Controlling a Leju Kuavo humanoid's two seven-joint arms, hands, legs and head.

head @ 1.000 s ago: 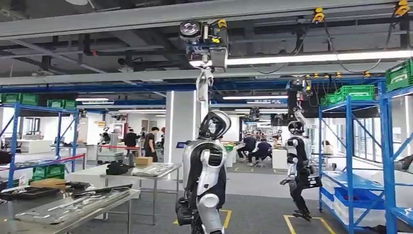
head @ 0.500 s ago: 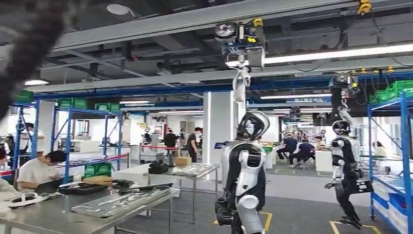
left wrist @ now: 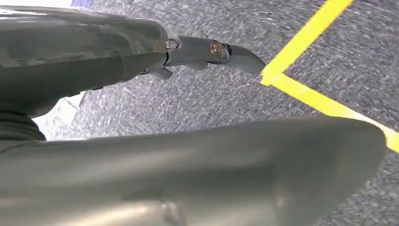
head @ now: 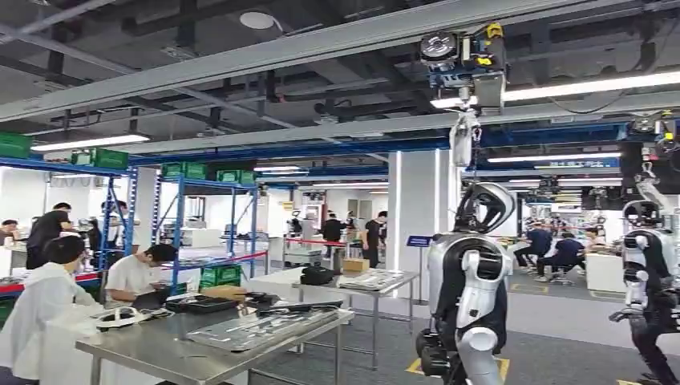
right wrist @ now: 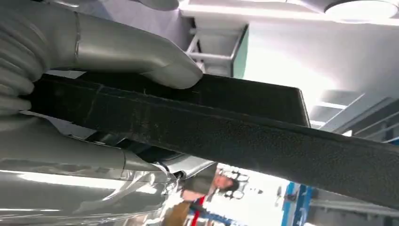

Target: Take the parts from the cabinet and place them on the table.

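View has swung across the room vs. earlier frames: whole scene slid right in the head view, so the camera/robot is turning, not the things moving. The steel bench (head: 210,353) now sits low and near, w/ seated people at its far side who weren't in view before. Reads as the carry leg: robot turning toward the bench w/ a part in hand, placing not yet begun.

Right hand (right wrist: 70,84) grips a flat black tray (right wrist: 221,127): thumb pressed on its upper face, other fingers under it, tray running out well past the hand. So the task's part is in the right hand, off any surface. What the tray holds, can't tell.

Left hand (left wrist: 141,94) hangs toward the floor; one finger shows stretched out, nothing seen in it, but open or closed I can't tell.

Surface: bench top is bare steel in front, w/ a long metal panel (head: 265,327) and dark trays (head: 200,304) farther on. Under the left hand, grey carpet w/ yellow floor tape (left wrist: 310,89).

Room: factory hall, blue racks (head: 204,233) w/ green bins, another humanoid (head: 469,289) hung from an overhead rail, standing near the bench end.
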